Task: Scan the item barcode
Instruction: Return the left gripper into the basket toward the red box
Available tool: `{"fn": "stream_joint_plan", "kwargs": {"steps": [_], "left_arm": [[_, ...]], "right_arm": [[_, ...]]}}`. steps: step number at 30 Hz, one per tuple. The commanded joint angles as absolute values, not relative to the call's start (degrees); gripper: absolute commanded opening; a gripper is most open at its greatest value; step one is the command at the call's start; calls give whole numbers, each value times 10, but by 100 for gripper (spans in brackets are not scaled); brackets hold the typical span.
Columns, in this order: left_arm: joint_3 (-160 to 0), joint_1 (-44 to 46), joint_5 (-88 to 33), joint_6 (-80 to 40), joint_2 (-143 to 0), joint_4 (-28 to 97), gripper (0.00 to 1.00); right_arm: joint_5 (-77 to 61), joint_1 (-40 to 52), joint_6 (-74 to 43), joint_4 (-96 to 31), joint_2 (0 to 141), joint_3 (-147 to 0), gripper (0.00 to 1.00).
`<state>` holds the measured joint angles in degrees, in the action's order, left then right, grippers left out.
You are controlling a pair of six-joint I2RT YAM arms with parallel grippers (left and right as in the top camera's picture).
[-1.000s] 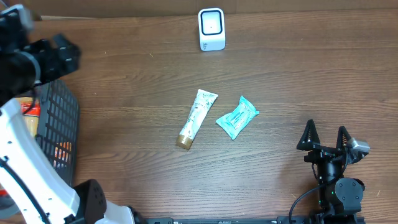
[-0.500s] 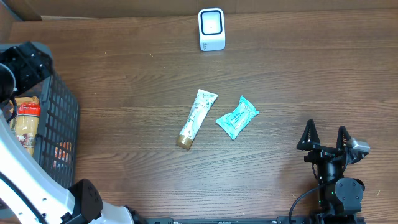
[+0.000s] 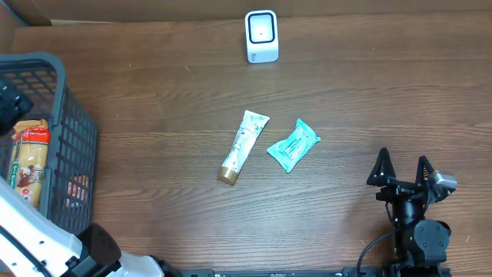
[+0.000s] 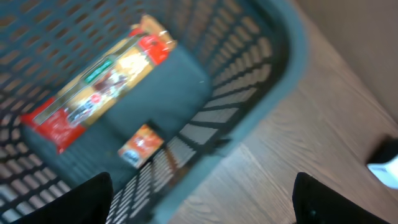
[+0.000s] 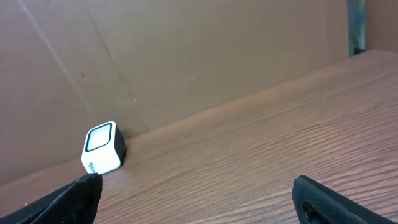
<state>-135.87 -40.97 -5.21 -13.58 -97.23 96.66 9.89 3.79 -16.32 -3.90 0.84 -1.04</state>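
A white barcode scanner (image 3: pixel 261 36) stands at the far edge of the table, its window facing forward; it also shows in the right wrist view (image 5: pixel 102 148). A cream tube (image 3: pixel 243 146) and a teal packet (image 3: pixel 293 145) lie side by side mid-table. My left gripper (image 4: pixel 202 199) hangs open over the rim of a dark mesh basket (image 4: pixel 267 93), holding nothing. Inside the basket lie a long red-and-yellow packet (image 4: pixel 99 81) and a small orange packet (image 4: pixel 140 144). My right gripper (image 3: pixel 403 171) rests open at the front right, empty, pointing at the far wall, right of the scanner.
The basket (image 3: pixel 73 146) takes up the table's left end. My white left arm (image 3: pixel 34 238) rises at the front left corner. A brown cardboard wall (image 5: pixel 186 56) backs the table behind the scanner.
My left arm has swung left, to the edge of the overhead view, uncovering the basket and the long packet in it. The right arm and the items on the table have not moved.
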Motion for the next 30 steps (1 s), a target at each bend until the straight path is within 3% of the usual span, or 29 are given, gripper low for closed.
{"fn": "stream_joint_plan", "kwargs": {"steps": [1, 13, 30], "left_arm": [[-1324, -446, -40, -146, -957, 968, 83], [-1175, -514, -34, -138, -957, 924, 82], [-881, -515, -36, -118, -957, 720, 86]], "right_arm": [[105, 38, -164, -36, 2, -4, 100], [105, 38, -164, -36, 2, -4, 100], [105, 38, -164, -36, 2, -4, 100]]}}
